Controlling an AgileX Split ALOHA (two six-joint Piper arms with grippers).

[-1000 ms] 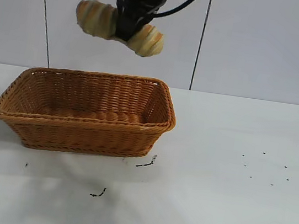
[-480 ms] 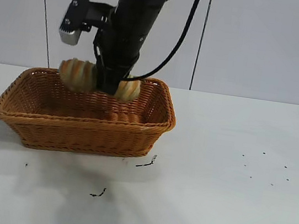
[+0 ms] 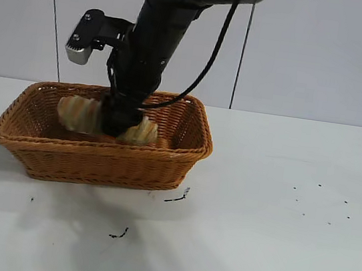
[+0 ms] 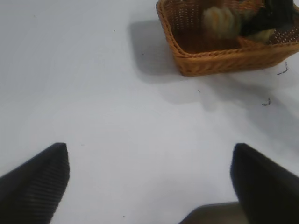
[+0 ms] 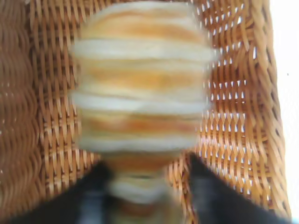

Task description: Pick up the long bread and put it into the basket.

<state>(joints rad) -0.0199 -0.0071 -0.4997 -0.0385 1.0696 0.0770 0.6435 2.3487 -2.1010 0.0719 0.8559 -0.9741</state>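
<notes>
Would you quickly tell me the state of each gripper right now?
Left gripper: open, holding nothing, parked away from the basket.
Right gripper: inside the basket around the long bread; closed on it.

right tool (image 3: 120, 127) lowered, long bread (image 3: 79, 113) now inside basket (image 3: 96, 161)

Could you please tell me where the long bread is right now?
In the exterior view the long bread is inside the basket, behind its front wall, at the table's left, with the right gripper over its middle.
</notes>
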